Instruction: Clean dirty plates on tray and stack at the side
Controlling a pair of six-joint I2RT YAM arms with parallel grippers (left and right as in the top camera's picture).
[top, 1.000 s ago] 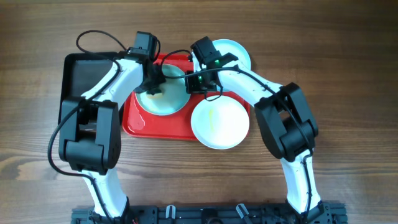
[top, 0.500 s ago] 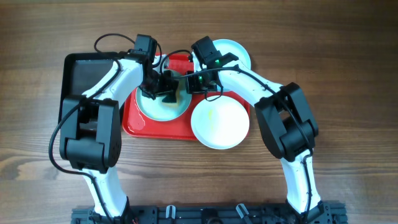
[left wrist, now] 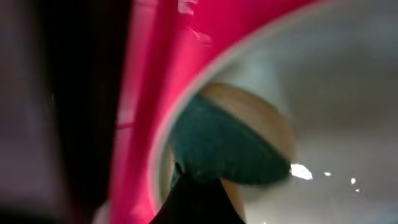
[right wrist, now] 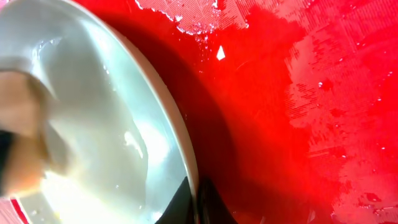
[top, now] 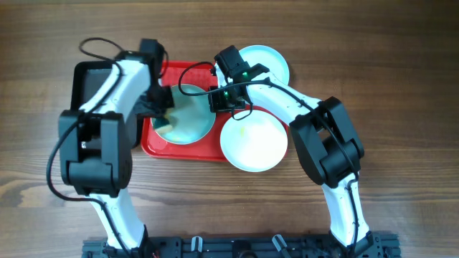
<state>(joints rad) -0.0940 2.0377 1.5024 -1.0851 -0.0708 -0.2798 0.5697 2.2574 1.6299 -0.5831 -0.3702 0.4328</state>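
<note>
A mint-rimmed plate (top: 188, 118) lies on the red tray (top: 204, 152). My left gripper (top: 161, 111) is shut on a green-and-tan sponge (top: 163, 122) and presses it on the plate's left edge. In the left wrist view the sponge (left wrist: 233, 146) sits on the plate (left wrist: 348, 118) next to the tray (left wrist: 155, 93). My right gripper (top: 220, 100) is shut on that plate's right rim. In the right wrist view the rim (right wrist: 180, 149) is pinched between the fingers. A second plate (top: 253, 141) overlaps the tray's front right corner. A third plate (top: 271, 63) lies over the tray's back right corner.
A black tray (top: 92, 86) lies left of the red tray, under my left arm. The red tray (right wrist: 298, 93) is wet with droplets. Bare wooden table (top: 401, 86) lies all round.
My left gripper has swept the sponge leftward across the plate, from near its middle to its left edge. My right gripper keeps hold of the plate's right rim.
</note>
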